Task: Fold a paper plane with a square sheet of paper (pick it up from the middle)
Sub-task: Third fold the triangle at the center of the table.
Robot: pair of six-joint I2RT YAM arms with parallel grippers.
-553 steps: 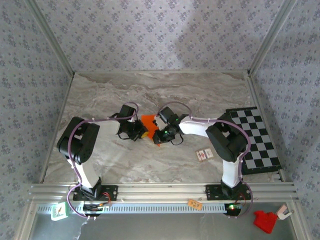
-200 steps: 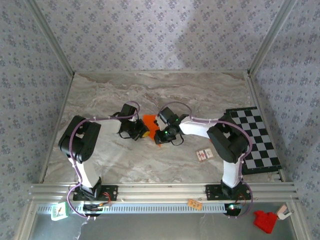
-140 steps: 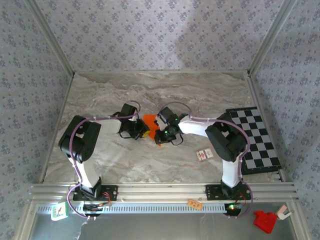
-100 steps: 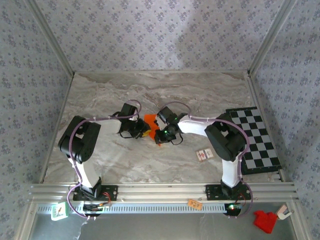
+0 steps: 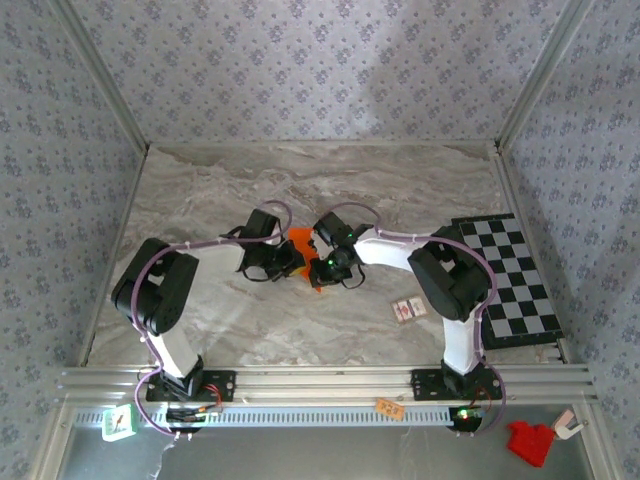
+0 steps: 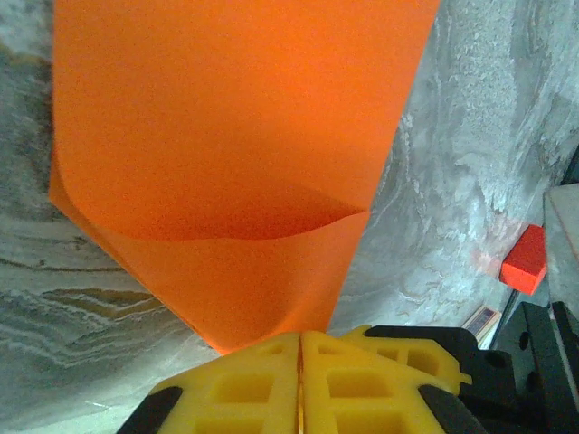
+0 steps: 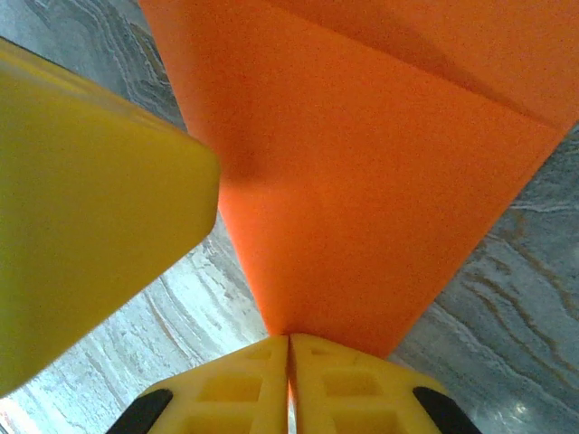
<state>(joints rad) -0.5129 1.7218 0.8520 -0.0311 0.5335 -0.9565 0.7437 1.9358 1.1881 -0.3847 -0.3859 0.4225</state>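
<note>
Top external view: both arms reach inward and meet near the middle of the marble table (image 5: 200, 200), with the orange paper sheet (image 5: 299, 240) between the two wrists. Left gripper (image 6: 299, 337): yellow fingers pressed flat together with no gap at the seam, and the near edge of the sheet runs into that seam, so it is clamped on the paper. From this wrist the sheet stands up off the table, with one layer curling over another along a curved shadow line. Right gripper (image 7: 288, 342): fingers likewise closed tight, pinching a narrow, pointed end of the sheet; the paper fans out wider away from the fingers and a straight crease crosses its upper right part. A blurred yellow surface (image 7: 90, 226) sits close at the left of the right wrist view, just beside the paper; contact cannot be judged. A small red block (image 6: 525, 262) lies on the marble to the right. The checkered board (image 5: 510, 280) lies at the table's right edge, well apart from the paper.
</note>
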